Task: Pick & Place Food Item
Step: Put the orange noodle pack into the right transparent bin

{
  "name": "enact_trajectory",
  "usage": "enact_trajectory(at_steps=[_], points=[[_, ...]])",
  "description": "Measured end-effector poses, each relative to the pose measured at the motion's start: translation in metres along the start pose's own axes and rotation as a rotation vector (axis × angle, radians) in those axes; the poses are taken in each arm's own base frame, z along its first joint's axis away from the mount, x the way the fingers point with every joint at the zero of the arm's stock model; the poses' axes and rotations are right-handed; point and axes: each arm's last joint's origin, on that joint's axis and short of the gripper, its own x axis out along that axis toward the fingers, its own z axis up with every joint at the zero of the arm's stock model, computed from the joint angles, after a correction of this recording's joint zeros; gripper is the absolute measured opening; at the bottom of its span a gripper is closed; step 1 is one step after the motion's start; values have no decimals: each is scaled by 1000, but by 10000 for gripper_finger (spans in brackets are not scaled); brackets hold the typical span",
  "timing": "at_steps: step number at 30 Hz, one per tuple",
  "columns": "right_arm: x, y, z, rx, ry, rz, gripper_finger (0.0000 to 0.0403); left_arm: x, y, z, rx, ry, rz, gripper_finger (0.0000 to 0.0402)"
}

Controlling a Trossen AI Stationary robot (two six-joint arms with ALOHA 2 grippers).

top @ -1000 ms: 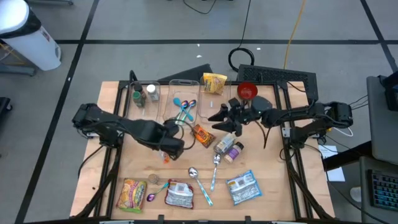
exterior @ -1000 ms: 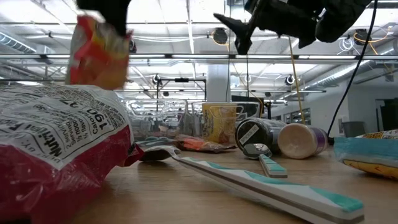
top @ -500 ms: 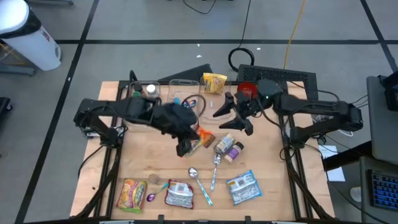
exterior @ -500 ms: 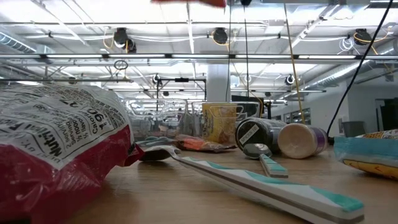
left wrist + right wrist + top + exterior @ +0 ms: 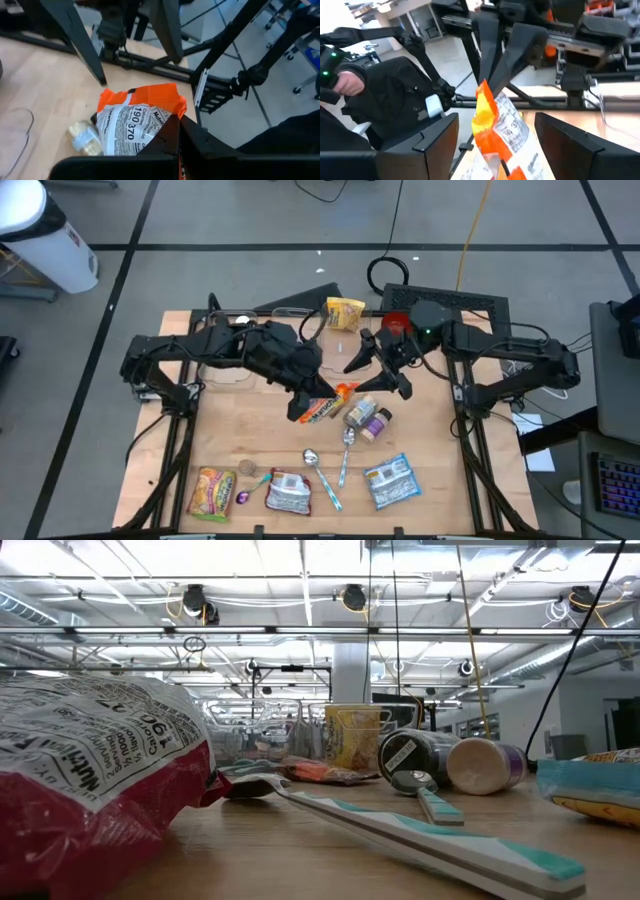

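Jaws of my left gripper (image 5: 303, 409) pressed together on an orange-and-white snack bag (image 5: 325, 406), held up above the middle of the worktop (image 5: 440, 480). Right gripper (image 5: 372, 367) just beside it, jaws spread, one on either side of the bag's upper end (image 5: 492, 120) in my right wrist view; contact there, cannot tell. Below lie two small jars (image 5: 366, 420) and a spoon (image 5: 347, 440). Low view shows neither arm
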Motion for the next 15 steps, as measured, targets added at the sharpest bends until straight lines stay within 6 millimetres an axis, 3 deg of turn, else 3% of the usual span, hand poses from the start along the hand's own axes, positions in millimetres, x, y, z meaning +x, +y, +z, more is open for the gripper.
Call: enact_trajectory(at_steps=[6,15], points=[[12,-4,-7,-3,30,13,254,-1,2,3,13,-20,1,0],[13,-4,-8,-14,35,18,237,-1,2,6,19,-53,6,0]])
